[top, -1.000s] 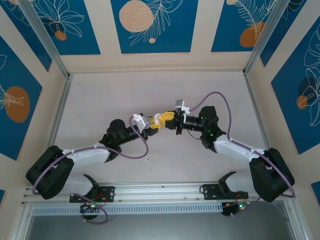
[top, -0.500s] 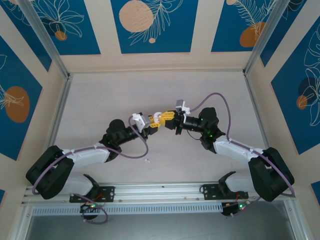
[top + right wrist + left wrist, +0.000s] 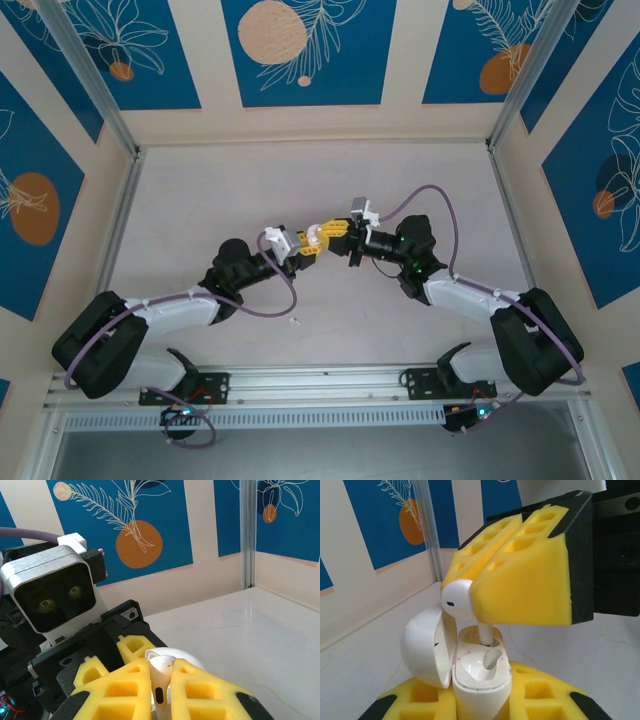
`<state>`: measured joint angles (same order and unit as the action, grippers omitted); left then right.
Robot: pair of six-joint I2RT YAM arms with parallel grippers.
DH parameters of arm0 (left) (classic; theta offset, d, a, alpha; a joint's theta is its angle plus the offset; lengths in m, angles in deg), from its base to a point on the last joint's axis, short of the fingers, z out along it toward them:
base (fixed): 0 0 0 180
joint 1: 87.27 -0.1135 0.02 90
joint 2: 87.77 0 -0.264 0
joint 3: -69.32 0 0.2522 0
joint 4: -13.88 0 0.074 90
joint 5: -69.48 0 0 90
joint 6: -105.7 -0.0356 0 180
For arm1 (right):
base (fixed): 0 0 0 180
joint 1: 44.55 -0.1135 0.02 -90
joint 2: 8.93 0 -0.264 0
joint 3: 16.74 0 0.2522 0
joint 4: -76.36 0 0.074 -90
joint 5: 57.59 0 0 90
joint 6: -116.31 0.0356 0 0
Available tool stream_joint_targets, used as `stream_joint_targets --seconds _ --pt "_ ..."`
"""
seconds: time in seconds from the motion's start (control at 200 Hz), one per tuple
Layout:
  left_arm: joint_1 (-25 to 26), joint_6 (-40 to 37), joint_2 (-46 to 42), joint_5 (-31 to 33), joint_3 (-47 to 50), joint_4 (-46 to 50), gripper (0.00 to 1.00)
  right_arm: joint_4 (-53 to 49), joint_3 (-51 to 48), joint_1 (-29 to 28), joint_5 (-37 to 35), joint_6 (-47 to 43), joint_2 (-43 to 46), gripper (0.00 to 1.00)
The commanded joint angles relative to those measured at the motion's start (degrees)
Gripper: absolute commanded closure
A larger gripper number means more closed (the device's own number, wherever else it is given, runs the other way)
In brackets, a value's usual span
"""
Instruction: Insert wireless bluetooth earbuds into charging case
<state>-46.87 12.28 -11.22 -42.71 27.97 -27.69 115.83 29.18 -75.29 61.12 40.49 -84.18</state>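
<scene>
Marbled table (image 3: pixel 350 680); glossy white earbud (image 3: pixel 456 599), rounded case (image 3: pixel 480 680)

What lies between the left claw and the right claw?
In the left wrist view: the open case in the left claw, and an earbud pinched by the right claw.

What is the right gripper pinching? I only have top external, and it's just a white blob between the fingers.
Observer: The right gripper is shut on a white earbud, stem pointing down.
Operator: Case open?
Observer: Yes. The lid is swung open to the left of the charging case, which the left gripper holds upright.
Operator: Stem in yet?
Observer: Its tip is just inside the far socket. The bud's head is above the rim, not seated.
</scene>
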Motion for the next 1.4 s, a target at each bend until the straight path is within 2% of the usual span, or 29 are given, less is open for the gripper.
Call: stream_joint_targets --seconds 0.0,0.465,0.71,1.205,1.295,1.395 --pt "0.8 0.5 -1.0 0.0 -0.3 -4.3 0.83 2.3 0.1 -0.5 -0.7 0.7 -0.7 0.88" --pt "0.8 -0.5 -2.9 3.7 -0.5 -5.4 0.83 -1.3 -1.6 -1.9 -5.4 3.3 0.2 0.88" --pt "0.9 -1.7 -3.2 4.2 -0.8 -4.3 0.83 -2.9 -1.5 -2.5 -8.0 3.4 1.2 0.75" --pt "0.9 -4.4 -4.2 5.3 -0.4 -0.7 0.82 -4.2 -1.2 -2.4 -9.0 4.5 5.8 0.6" --pt "0.9 -5.5 -4.3 5.9 0.1 0.3 0.82 -7.7 -0.5 -2.2 -8.7 4.9 8.4 0.58" --pt "0.9 -6.1 -4.7 6.1 0.6 1.1 0.83 -18.4 2.5 -1.9 -9.8 7.2 11.7 0.56"
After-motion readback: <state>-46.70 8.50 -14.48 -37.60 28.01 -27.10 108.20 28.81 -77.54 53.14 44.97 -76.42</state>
